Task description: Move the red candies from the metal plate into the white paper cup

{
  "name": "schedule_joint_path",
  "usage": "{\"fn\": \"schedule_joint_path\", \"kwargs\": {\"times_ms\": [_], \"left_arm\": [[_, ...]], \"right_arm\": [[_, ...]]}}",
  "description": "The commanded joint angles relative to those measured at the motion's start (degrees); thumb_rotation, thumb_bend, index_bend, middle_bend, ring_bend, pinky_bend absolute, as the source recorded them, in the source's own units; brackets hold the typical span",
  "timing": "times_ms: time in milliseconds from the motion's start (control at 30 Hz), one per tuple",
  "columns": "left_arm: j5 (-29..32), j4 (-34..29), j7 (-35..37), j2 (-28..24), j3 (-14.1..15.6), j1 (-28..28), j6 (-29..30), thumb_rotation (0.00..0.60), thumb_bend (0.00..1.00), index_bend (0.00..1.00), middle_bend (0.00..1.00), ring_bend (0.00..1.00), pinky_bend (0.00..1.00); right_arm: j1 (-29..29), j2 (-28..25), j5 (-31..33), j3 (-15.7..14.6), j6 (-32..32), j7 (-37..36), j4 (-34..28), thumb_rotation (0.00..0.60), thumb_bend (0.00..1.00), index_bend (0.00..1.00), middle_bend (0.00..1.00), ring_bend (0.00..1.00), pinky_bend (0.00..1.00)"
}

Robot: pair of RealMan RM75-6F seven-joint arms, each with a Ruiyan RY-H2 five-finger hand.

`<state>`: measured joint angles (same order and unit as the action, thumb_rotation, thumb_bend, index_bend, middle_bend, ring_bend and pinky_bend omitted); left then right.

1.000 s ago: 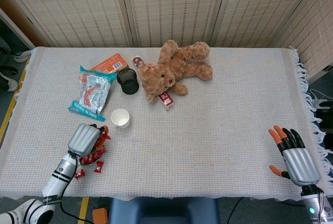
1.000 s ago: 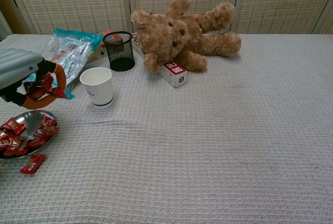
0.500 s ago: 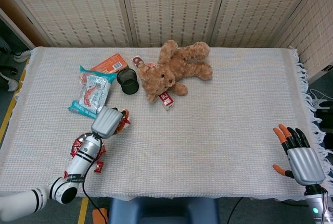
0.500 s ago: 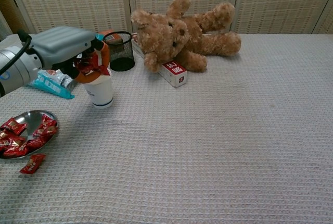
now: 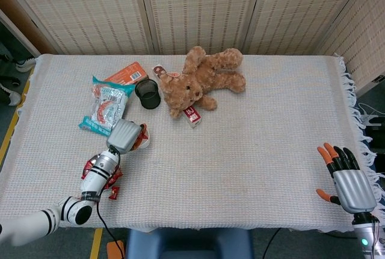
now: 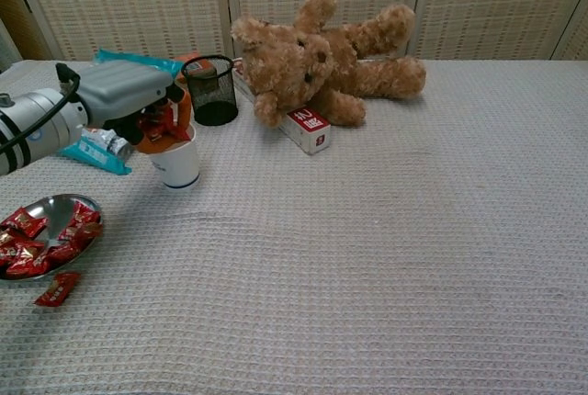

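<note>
The white paper cup [image 6: 180, 166] stands left of centre on the table. My left hand [image 6: 138, 104] hovers right over its mouth, fingers curled down, pinching a red candy [image 6: 158, 127]. In the head view the left hand [image 5: 125, 135] covers most of the cup [image 5: 146, 144]. The metal plate [image 6: 57, 208] lies at the near left edge with several red candies [image 6: 37, 253] on it. One loose candy [image 6: 57, 289] lies on the cloth in front of the plate. My right hand [image 5: 348, 180] hovers at the near right table edge, holding nothing, fingers apart.
A brown teddy bear [image 6: 322, 50] lies at the back centre with a red-and-white box [image 6: 308, 129] against it. A black mesh cup [image 6: 210, 89] stands just behind the paper cup. A teal snack bag [image 5: 107, 107] and an orange packet [image 5: 127, 73] lie at the back left.
My left hand rose from the plate with a candy, swung right to the paper cup, and has now sunk lower over its mouth. The right hand barely shifted.
</note>
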<state>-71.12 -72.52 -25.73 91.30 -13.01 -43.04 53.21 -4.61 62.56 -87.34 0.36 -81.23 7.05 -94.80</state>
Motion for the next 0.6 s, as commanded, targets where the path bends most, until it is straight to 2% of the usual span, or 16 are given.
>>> {"fn": "schedule_joint_path", "kwargs": {"times_ms": [33, 233, 433, 600], "left_arm": [[-0.5, 0.4, 0.9, 0.0, 0.5, -0.3, 0.3, 0.600, 0.59, 0.61, 0.66, 0.61, 0.95], [-1.0, 0.0, 2.4, -0.3, 0.9, -0.9, 0.6, 0.600, 0.55, 0.49, 0.61, 0.59, 0.95], [-0.9, 0.1, 2.8, -0.2, 1.2, -1.5, 0.7, 0.600, 0.53, 0.45, 0.59, 0.57, 0.93], [-0.5, 1.2, 4.0, 0.3, 1.1, -2.1, 0.5, 0.600, 0.51, 0.43, 0.56, 0.52, 0.92]], "right_arm": [[0.0, 0.1, 0.1, 0.0, -0.1, 0.1, 0.0, 0.600, 0.02, 0.00, 0.00, 0.00, 0.00], [-0.1, 0.1, 0.2, 0.0, 0.2, 0.2, 0.0, 0.600, 0.02, 0.00, 0.00, 0.00, 0.00], [0.0, 0.0, 0.2, 0.1, 0.0, 0.1, -0.1, 0.600, 0.02, 0.00, 0.00, 0.00, 0.00], [0.0, -0.1, 0.2, 0.0, 0.1, 0.2, -0.2, 0.600, 0.02, 0.00, 0.00, 0.00, 0.00]]}}
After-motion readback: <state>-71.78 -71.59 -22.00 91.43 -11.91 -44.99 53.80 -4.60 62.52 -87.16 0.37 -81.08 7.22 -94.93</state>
